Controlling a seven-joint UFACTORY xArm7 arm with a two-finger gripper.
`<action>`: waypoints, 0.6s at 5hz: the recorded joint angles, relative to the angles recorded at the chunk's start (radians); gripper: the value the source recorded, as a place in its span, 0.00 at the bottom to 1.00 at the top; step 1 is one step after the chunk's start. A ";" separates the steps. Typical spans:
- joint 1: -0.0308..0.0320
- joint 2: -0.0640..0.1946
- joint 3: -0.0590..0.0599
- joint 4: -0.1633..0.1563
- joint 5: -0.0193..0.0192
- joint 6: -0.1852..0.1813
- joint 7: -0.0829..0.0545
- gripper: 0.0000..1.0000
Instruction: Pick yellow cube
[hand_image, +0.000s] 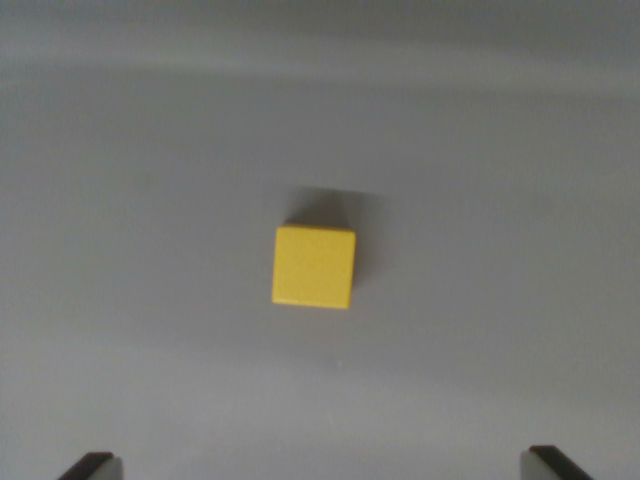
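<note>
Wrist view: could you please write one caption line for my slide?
Open gripper above a yellow cube lying alone on a grey table, fingertips wide apart.

Plain grey table (150, 150); yellow cube (313, 266) resting on it.

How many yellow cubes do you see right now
1. The yellow cube sits alone on the grey surface, near the middle of the wrist view, above the two fingertips at the bottom corners.

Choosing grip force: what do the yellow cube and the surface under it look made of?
Yellow cube: probably painted wood or hard plastic, with flat, even colour, crisp edges and no glare. Grey surface: smooth, matte, maybe laminate; blur leaves it open.
</note>
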 joint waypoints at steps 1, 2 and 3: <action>0.0015 0.032 -0.001 -0.018 0.0004 -0.045 0.004 0.00; 0.0015 0.032 -0.001 -0.018 0.0004 -0.045 0.004 0.00; 0.0030 0.065 -0.001 -0.037 0.0008 -0.091 0.007 0.00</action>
